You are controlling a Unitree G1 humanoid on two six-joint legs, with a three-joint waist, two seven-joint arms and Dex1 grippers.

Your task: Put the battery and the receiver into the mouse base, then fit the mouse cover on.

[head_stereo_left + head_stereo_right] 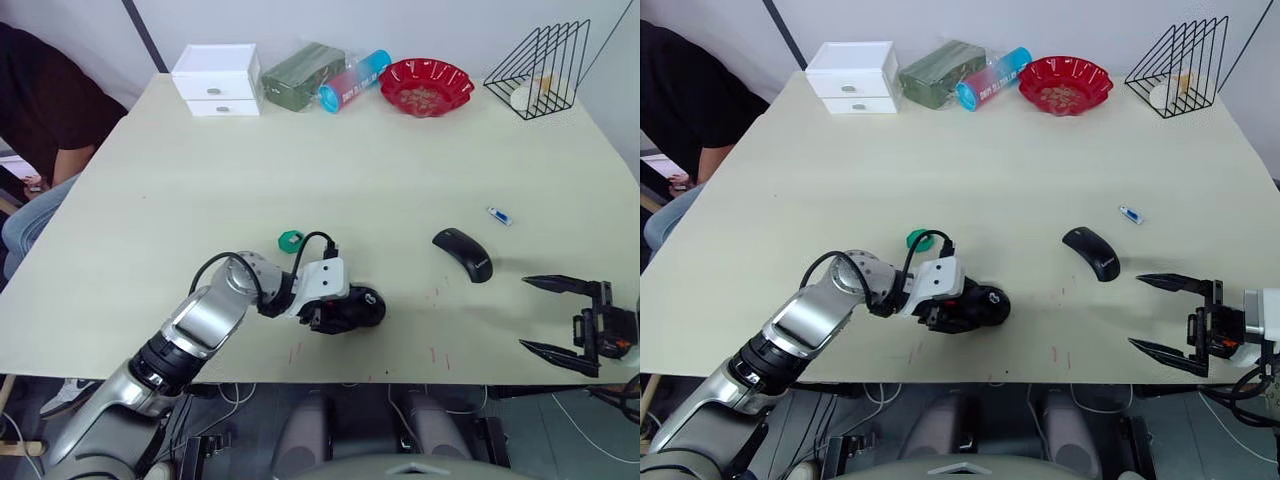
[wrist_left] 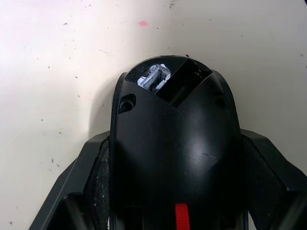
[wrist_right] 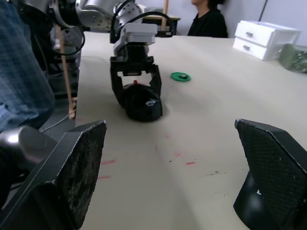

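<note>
At the far left edge a person in dark clothes is sitting beside the worktop. Near the front edge, left of centre, the left end effector is clamping the mouse base, one black finger on each flank, as the left wrist view is showing. In that view the rear compartment is lying open: a small silvery piece, probably the receiver, is sitting in the corner slot, while the dark bay next to it is looking empty. Just beyond the left wrist, the little green dish is resting on the worktop; whether anything is lying in it I cannot tell.

Further right, well apart from the base, the mouse cover is lying on the worktop, and beyond it, farther right, the battery is lying untouched. At the near right edge the right end effector is hovering with its fingers spread wide apart, gripping nothing.

The step in hand appears to be steadying the base for loading. Next, the right arm is likely needing to reach far and slightly left to the battery, close on its slim body, carry it leftwards to the open bay, and align it lengthwise before pressing it in. The cover is waiting for last.
</note>
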